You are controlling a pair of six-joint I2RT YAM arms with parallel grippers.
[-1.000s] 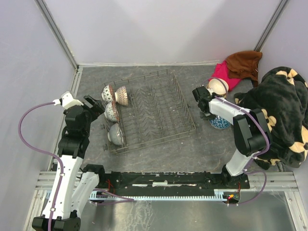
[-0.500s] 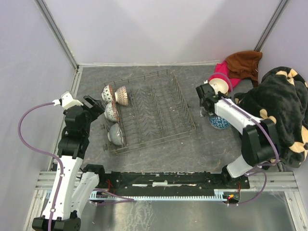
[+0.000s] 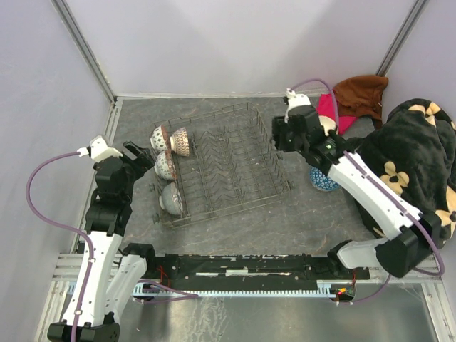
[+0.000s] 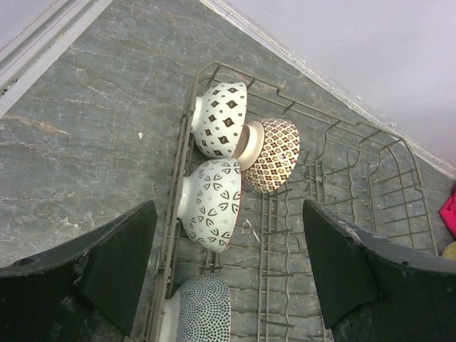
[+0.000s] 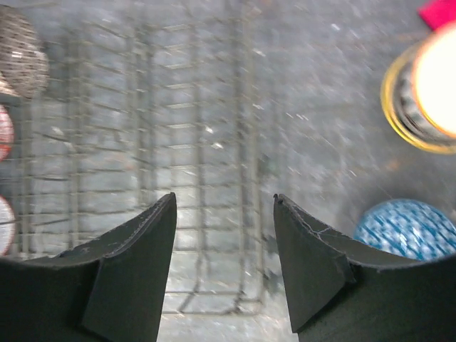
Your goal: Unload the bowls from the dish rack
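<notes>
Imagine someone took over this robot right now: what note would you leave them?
Left gripper: open, empty, beside the left end of the dish rack.
Right gripper: open, empty, above the rack's right edge.
In the rack: four bowls, all at its left end.
Done: blue bowl and yellow-rimmed bowl sit on the table, right of the rack.
Left: lift out those four.

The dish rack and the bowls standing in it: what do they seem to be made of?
The dish rack looks like thin metal wire, dull grey: slim bent rods in an open grid; a coating cannot be ruled out. The bowls look like glazed ceramic: smooth pale bodies with crisp printed patterns and a plain foot ring on one; hard plastic remains possible.
</notes>
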